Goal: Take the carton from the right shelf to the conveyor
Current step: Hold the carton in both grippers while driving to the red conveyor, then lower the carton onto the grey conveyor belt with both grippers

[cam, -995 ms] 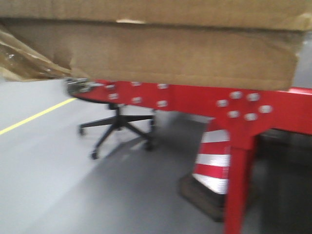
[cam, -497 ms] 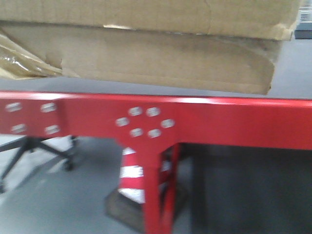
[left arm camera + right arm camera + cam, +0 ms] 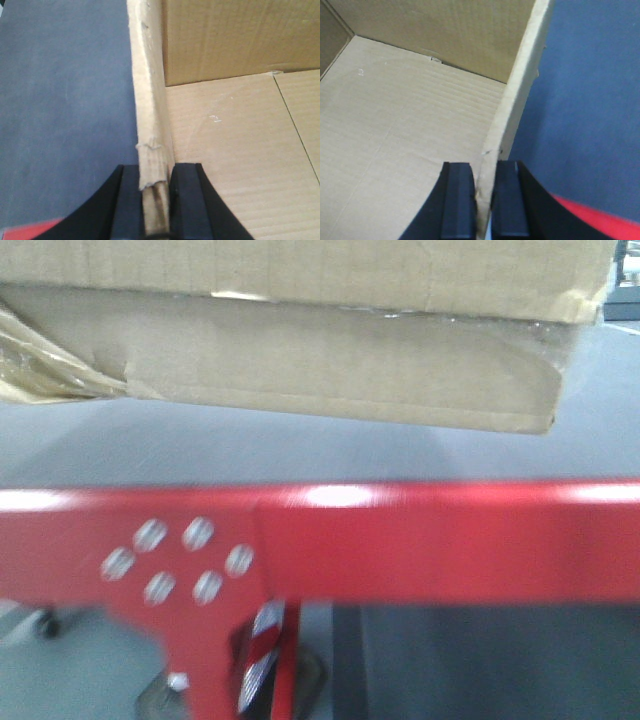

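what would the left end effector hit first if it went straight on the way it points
The carton itself: the wall the left end effector is shut on runs straight ahead between its fingers. Depth beyond it is unclear.

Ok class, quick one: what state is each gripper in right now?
Left gripper: shut on the carton, pinching its side wall.
Right gripper: shut on the carton, pinching the opposite side wall.

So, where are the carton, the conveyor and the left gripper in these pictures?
carton (image 3: 340, 360): front view, on its brown side wall.
conveyor (image 3: 450, 550): front view, on its red edge rail.
left gripper (image 3: 156, 172): left wrist view, between the fingertips.
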Robot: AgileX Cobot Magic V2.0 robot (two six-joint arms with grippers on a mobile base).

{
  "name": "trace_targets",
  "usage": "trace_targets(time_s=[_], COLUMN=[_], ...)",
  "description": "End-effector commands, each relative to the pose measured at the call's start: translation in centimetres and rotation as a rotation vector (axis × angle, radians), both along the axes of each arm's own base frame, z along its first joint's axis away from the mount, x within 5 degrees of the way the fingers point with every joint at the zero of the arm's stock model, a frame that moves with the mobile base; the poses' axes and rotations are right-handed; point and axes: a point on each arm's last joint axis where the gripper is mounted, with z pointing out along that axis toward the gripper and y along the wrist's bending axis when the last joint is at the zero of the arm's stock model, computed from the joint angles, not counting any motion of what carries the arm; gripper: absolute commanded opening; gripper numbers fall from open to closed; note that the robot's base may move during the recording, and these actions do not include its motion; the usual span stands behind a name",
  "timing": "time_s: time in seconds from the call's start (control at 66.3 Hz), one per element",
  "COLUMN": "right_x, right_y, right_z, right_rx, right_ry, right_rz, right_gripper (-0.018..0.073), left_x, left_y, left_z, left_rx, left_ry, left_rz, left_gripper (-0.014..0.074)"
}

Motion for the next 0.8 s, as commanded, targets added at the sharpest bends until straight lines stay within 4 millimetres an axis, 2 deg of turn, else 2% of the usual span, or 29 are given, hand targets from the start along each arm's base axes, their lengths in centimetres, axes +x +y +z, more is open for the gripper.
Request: trace_targets(time_s=[0.0,0.784], right_x=[-0.32,-0.32], right_y=[-0.93,-0.93], right_z=[0.42,0.42], right_rx=[-0.056,-0.056], right_ry=[-0.042,-0.042], right_rz=[-0.019,-0.019], right_gripper=[-0.007,-0.007], left_x=[-0.25,-0.25], left_y=[1.68,1.68], left_z=[0.88,0.88], left_rx=[0.128,0.128], left_ry=[-0.061,-0.061], left_rz=[0.085,0.085], left_gripper=[-0.0009,-0.0009])
